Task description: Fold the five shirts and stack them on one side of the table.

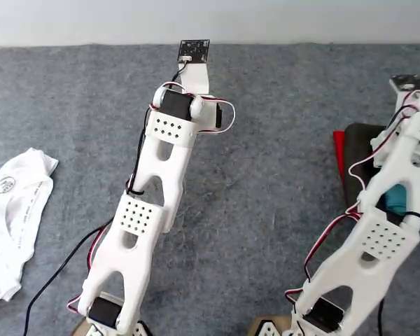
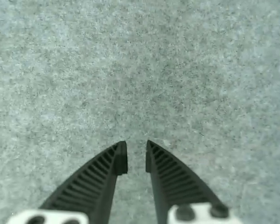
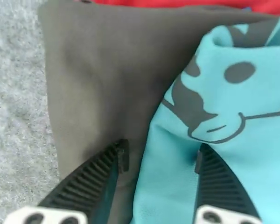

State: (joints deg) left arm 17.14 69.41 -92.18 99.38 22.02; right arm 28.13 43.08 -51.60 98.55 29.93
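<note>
A white shirt (image 1: 14,210) lies crumpled at the table's left edge. At the right edge sits a pile: a dark brown shirt (image 1: 357,143) (image 3: 93,79) over a red shirt (image 1: 338,152) (image 3: 177,3), with a teal printed shirt (image 1: 395,201) (image 3: 224,140) on top. My right gripper (image 3: 159,156) hangs open just above this pile, one finger over the brown cloth and the other over the teal cloth, straddling the teal shirt's edge. My left gripper (image 2: 136,156) is over bare grey carpet at the far middle of the table, its fingers a narrow gap apart and holding nothing.
Grey carpet (image 1: 266,140) covers the whole table. The left arm (image 1: 161,168) stretches up the middle and the right arm (image 1: 385,231) leans over the pile. A black cable (image 1: 56,276) trails near the left arm's base.
</note>
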